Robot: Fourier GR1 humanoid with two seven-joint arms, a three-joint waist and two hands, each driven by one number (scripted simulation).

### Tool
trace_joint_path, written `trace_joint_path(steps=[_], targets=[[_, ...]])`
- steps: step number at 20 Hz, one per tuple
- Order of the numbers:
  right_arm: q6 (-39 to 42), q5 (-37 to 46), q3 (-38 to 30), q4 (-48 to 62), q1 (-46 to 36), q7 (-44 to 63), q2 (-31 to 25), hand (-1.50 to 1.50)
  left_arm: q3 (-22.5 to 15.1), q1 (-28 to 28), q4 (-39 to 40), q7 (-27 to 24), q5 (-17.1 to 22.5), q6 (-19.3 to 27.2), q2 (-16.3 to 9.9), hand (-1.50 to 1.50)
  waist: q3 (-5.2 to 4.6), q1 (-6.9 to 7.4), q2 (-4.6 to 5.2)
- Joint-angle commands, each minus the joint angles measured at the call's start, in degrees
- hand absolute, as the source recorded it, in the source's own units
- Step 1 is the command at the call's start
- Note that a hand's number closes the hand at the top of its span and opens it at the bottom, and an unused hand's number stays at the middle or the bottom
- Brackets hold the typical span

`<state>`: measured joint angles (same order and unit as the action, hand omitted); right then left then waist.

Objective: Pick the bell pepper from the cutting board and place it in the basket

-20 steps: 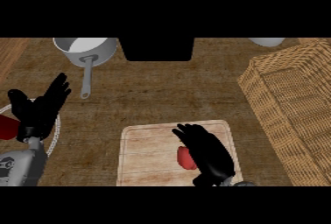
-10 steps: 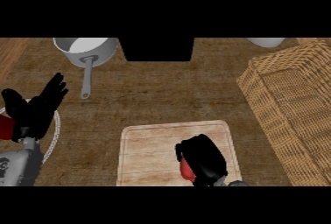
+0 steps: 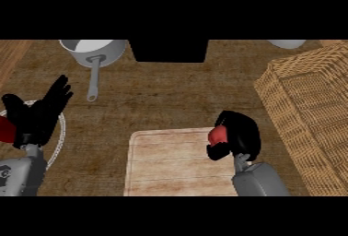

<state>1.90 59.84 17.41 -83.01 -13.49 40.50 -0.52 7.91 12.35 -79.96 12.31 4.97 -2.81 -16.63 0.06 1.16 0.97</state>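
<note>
My right hand (image 3: 239,134) is curled round the red bell pepper (image 3: 218,136), only part of which shows between the fingers and thumb. The hand holds it above the top right corner of the pale wooden cutting board (image 3: 173,166). The wicker basket (image 3: 309,110) stands to the right, a short gap from the hand. My left hand (image 3: 39,114) rests open at the left edge, fingers up.
A metal saucepan (image 3: 94,50) with a long handle sits at the back left. A white plate rim (image 3: 60,133) with something red (image 3: 5,130) on it lies under the left hand. A dark opening (image 3: 168,50) is at the back centre, and a pale bowl (image 3: 287,43) at the back right.
The right hand closed on the bell pepper over the board, then lifted and carried it up and to the right toward the basket. The left hand stayed where it was.
</note>
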Motion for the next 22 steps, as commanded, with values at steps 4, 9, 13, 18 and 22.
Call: trace_joint_path(steps=[4,9,13,18,22], targets=[[-15.9,-4.0,-5.2,6.9,-14.2,24.0,0.5,1.5,-2.7,1.7,0.2,0.0,-0.5,-1.9,0.7,0.0,0.08,5.02,0.69],[-32.6,-0.2,-6.0,9.1,-24.4,24.6,0.5,1.5,-3.2,3.9,0.0,1.3,0.0,-1.8,1.5,0.0,0.06,6.04,0.44],[-37.8,9.4,-5.3,16.3,-33.1,28.5,0.5,1.5,-3.3,4.6,1.1,1.6,-1.3,-0.5,1.7,0.0,-0.22,5.54,0.28],[-37.3,16.5,-7.2,22.5,-42.6,37.2,0.5,1.5,-2.7,5.5,2.4,2.1,-1.3,0.0,1.7,0.0,-0.28,4.42,-0.14],[-34.6,21.1,-10.2,27.6,-49.3,41.9,0.5,1.5,-3.4,5.0,2.4,1.2,-1.9,0.1,2.2,0.0,-0.28,3.95,-0.19]])
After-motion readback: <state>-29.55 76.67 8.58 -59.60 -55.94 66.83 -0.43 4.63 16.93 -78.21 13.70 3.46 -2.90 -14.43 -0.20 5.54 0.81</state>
